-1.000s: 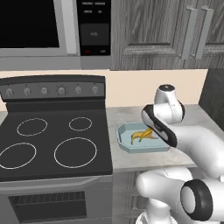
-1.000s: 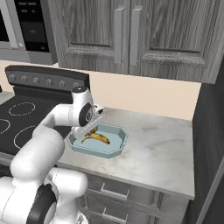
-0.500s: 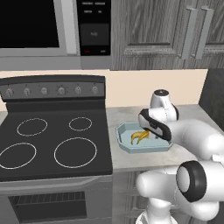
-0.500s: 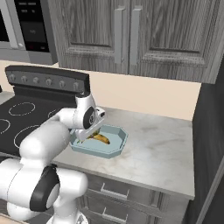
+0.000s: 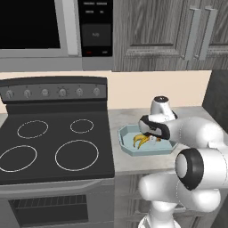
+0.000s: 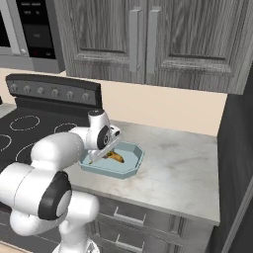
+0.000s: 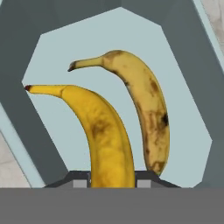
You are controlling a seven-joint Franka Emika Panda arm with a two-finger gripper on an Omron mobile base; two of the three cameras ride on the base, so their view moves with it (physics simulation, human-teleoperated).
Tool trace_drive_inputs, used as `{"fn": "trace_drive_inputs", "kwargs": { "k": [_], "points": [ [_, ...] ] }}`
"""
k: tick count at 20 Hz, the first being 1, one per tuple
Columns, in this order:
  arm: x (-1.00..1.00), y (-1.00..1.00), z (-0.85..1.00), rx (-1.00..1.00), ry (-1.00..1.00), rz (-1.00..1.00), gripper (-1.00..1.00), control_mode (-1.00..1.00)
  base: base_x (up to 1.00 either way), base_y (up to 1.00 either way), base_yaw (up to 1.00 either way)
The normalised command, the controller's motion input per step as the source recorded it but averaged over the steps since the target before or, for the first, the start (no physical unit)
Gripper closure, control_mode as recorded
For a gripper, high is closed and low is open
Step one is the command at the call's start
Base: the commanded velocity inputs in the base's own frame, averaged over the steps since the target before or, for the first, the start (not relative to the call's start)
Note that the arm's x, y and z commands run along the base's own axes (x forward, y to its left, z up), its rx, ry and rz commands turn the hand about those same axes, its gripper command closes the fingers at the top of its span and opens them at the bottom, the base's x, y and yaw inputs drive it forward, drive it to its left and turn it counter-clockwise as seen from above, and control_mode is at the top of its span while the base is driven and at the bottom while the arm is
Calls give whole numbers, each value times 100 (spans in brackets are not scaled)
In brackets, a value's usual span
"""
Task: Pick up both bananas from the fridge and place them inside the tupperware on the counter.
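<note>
Two bananas in the tupperware, one between the fingers.

In the hand view the nearer banana (image 7: pixel 105 135) runs up from between the two fingers (image 7: pixel 80 183), which sit against its sides and pinch it at its lower end; its thin tip points to the upper left. The second banana (image 7: pixel 142 107), more brown-spotted, lies just beside it to the right, on the floor of the tupperware (image 7: pixel 39 127); whether the two touch I cannot tell. The count is two bananas, one tupperware. The tupperware (image 5: pixel 127 149) rests on the table (image 6: pixel 183 168) near its edge by the stove (image 5: pixel 49 142), and the gripper (image 5: pixel 149 133) is down inside it, under the wood cabinets (image 6: pixel 143 39).
</note>
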Motion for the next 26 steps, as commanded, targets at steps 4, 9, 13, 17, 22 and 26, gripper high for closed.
{"fn": "trace_drive_inputs", "kwargs": {
  "k": [4,9,13,17,22,26],
  "points": [
    [20,0,-29,0,0,1,100,-100,0,0,0],
    [20,0,-29,0,0,2,100,-100,0,0,0],
    [19,0,-28,0,0,2,100,-100,0,0,0],
    [16,0,-30,0,0,1,100,-100,0,0,0],
    [3,0,-24,0,0,0,-100,-100,0,0,0],
    [0,0,-7,0,0,0,-100,-100,0,0,0]
  ]
}}
